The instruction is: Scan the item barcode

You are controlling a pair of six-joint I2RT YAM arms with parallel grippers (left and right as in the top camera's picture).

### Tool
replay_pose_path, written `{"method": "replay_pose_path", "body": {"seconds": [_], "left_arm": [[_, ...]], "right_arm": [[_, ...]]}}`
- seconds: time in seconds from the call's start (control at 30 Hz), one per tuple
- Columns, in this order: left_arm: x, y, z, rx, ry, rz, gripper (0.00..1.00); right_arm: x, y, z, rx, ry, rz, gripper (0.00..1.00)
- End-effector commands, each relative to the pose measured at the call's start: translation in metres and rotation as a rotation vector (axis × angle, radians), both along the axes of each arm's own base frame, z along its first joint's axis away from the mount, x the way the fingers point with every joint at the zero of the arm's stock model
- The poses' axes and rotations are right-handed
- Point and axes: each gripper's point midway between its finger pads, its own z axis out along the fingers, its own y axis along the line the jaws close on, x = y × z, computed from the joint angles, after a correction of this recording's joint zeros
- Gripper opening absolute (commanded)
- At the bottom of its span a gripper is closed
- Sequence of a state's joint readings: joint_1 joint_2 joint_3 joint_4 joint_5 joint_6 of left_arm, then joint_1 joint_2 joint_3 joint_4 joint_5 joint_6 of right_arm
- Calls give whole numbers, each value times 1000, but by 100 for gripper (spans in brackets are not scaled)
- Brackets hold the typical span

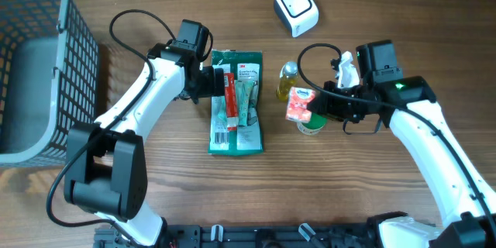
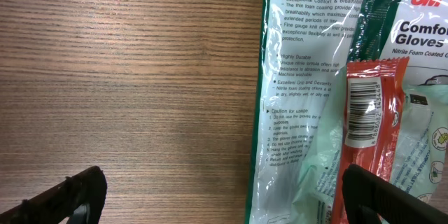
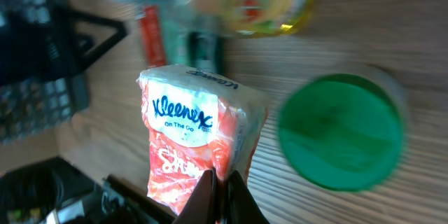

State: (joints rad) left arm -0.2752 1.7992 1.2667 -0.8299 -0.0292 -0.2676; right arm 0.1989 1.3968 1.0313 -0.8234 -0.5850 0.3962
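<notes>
A red-orange Kleenex tissue pack (image 1: 298, 105) hangs above the table, pinched at its lower edge by my right gripper (image 1: 314, 107). In the right wrist view the pack (image 3: 189, 140) shows its logo face and no barcode, with the right gripper (image 3: 218, 182) shut on its seam. The white barcode scanner (image 1: 296, 8) stands at the back of the table. My left gripper (image 1: 219, 85) is open over a green-and-white gloves pack (image 1: 236, 101). In the left wrist view the left gripper (image 2: 224, 199) straddles that pack's edge (image 2: 315, 77), beside a red packet (image 2: 371, 112) with a barcode facing up.
A grey wire basket (image 1: 31, 62) fills the left edge. A yellow bottle (image 1: 288, 81) and a green-lidded tub (image 1: 312, 126) sit close to the held pack.
</notes>
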Motion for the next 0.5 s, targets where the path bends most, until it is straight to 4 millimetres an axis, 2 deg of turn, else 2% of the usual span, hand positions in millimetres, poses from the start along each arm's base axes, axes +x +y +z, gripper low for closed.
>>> {"method": "replay_pose_path", "body": {"seconds": [0.0, 0.1, 0.27, 0.47], "left_arm": [[-1, 0, 4, 3, -11, -1, 100], [-1, 0, 4, 3, -11, -1, 100], [-1, 0, 4, 3, -11, 0, 100], [-1, 0, 4, 3, -11, -1, 100]], "right_arm": [[-3, 30, 16, 50, -73, 108, 4], [-2, 44, 4, -51, -85, 90, 4], [-7, 51, -10, -228, -120, 44, 4], [-10, 65, -22, -272, -165, 62, 5]]}}
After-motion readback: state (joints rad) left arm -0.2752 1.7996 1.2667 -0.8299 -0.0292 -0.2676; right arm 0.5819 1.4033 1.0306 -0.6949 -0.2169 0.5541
